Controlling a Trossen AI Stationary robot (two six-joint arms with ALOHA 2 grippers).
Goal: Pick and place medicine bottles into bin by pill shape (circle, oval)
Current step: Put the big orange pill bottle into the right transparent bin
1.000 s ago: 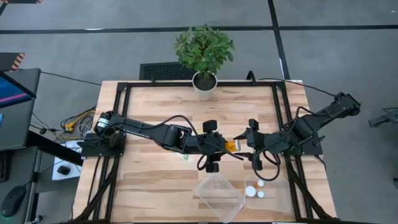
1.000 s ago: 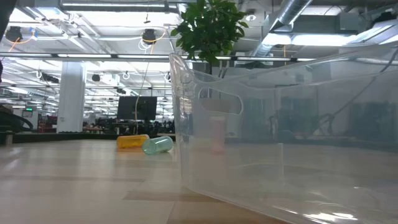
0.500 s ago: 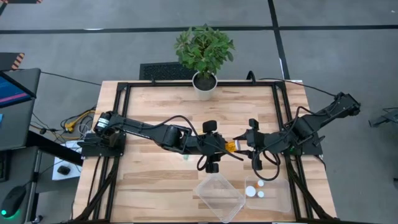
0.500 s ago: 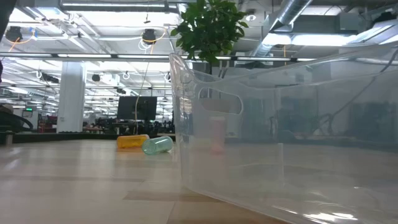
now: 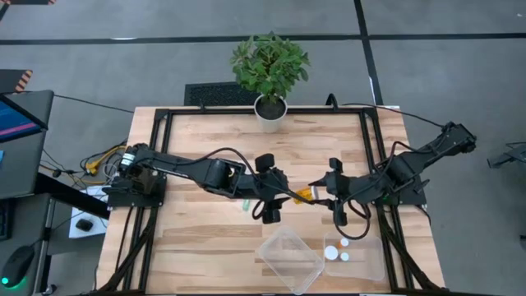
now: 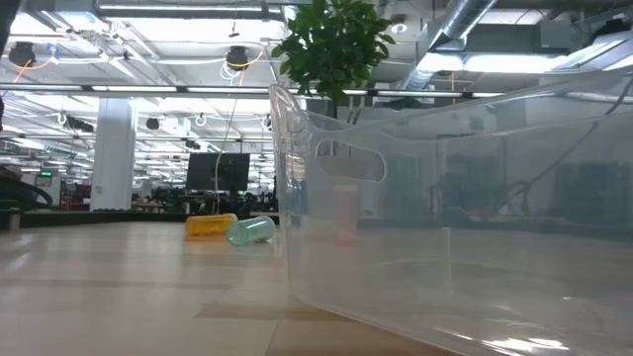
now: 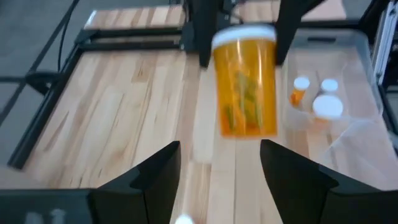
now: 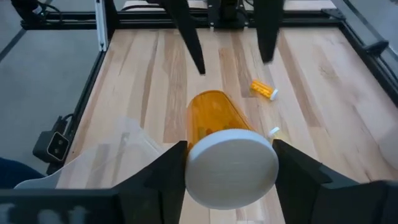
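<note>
Risk — drop | amber bottle (image 8: 219,130) clamped by its white cap end between my right gripper (image 8: 230,163) fingers, above the table | my left gripper (image 7: 219,163) spread wide, bottle just beyond its tips, untouched | thin grip — could slip before the bin (image 5: 289,260).

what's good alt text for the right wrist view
An amber medicine bottle with a white cap is clamped between the right gripper's two dark fingers, cap toward the camera, above a wooden table. Beyond it, the left gripper's fingers stand open and apart from the bottle, and a small yellow bottle lies on the wood.
</note>
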